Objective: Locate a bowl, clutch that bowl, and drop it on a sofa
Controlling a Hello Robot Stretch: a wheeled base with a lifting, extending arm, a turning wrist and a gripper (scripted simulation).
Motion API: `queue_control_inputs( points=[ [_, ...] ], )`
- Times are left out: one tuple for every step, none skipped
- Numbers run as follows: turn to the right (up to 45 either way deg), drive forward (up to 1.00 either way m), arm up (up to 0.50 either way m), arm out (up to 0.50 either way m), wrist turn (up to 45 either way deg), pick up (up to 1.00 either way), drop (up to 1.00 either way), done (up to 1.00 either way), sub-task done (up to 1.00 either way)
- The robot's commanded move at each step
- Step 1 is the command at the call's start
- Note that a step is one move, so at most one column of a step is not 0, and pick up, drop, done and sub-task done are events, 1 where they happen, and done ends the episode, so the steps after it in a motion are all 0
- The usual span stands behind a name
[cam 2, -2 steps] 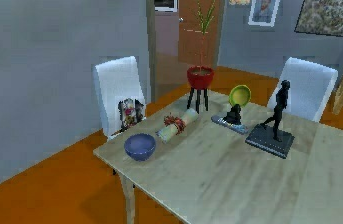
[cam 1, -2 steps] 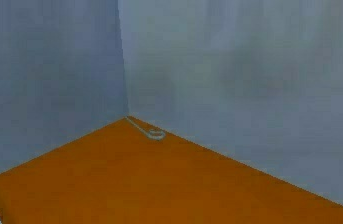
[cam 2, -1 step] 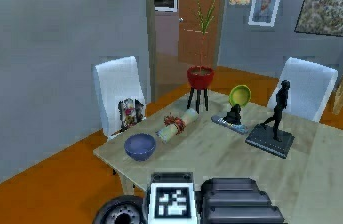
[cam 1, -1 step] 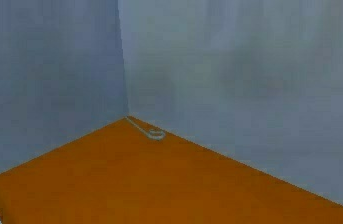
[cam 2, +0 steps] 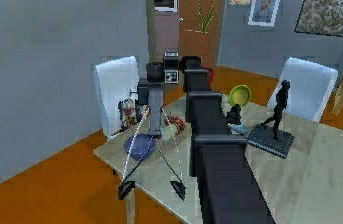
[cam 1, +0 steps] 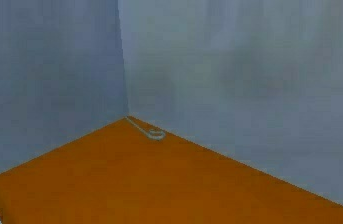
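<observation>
Orange floor (cam 1: 129, 170) ahead bare to wall corner; table (cam 2: 319, 170) crowded: statue (cam 2: 276, 115), white chair (cam 2: 116, 85) beyond.

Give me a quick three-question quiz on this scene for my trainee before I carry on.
1. True or false: white chairs stand at the table.
2. What colour is the bowl just right of the arm in the arm side view? A) red B) yellow-green C) black
3. Short answer: does the pincer hold anything?

Key: 1 true. 2 B. 3 No, the things lie on the table behind it.
</observation>
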Motion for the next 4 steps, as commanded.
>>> queue_control_inputs(
  points=[
    [0.0, 0.0, 0.0, 0.0, 45.0, 0.0, 0.0, 0.0, 0.0],
    [0.0, 0.0, 0.0, 0.0, 45.0, 0.0, 0.0, 0.0, 0.0],
    [0.0, 0.0, 0.0, 0.0, 45.0, 0.0, 0.0, 0.0, 0.0],
    [0.0, 0.0, 0.0, 0.0, 15.0, 0.0, 0.0, 0.0, 0.0]
  ],
)
